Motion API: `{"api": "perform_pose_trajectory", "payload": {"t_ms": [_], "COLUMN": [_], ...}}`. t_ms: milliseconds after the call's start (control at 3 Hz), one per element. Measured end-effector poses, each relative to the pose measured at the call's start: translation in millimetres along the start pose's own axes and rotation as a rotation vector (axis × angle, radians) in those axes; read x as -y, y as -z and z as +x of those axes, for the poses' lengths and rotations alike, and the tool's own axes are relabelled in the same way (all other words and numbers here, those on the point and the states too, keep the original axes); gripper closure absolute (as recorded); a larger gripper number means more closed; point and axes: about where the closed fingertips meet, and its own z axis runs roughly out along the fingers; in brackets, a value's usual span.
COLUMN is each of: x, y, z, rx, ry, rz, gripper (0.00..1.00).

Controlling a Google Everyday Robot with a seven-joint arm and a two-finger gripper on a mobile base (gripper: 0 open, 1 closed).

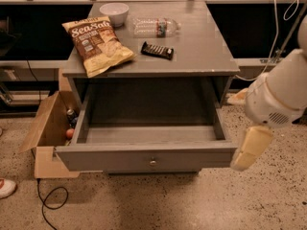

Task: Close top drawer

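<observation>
The top drawer (144, 158) of the grey cabinet (192, 56) is pulled far out, and its deep box shows empty. Its wide front panel has one small round metal knob (153, 163) at the centre. My gripper (251, 148) hangs at the right, just beside the right front corner of the drawer's front panel, at about the panel's height. The white arm (276, 97) rises from it toward the upper right. I cannot tell whether the gripper touches the panel.
On the cabinet top lie a Sea Salt chip bag (97, 44), a white bowl (114, 12), a clear plastic bottle (154, 27) and a dark snack bar (157, 51). An open cardboard box (45, 131) stands on the floor at the left. A black cable (50, 205) lies in front of it.
</observation>
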Motion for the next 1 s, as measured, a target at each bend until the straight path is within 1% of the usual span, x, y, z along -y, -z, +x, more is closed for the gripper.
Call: {"api": "perform_pose_trajectory", "payload": {"t_ms": [333,667,1000], "x": [-22,-43,-53], "y": [-59,-115,-161], "z": [0,-3,-7], "rx": [0.084,0.135,0.167], "ry": [0.009,0.001,-0.034], "rz": [-0.085,-0.159,-0.199], "gripper": [0.0,0.18,0.41]}}
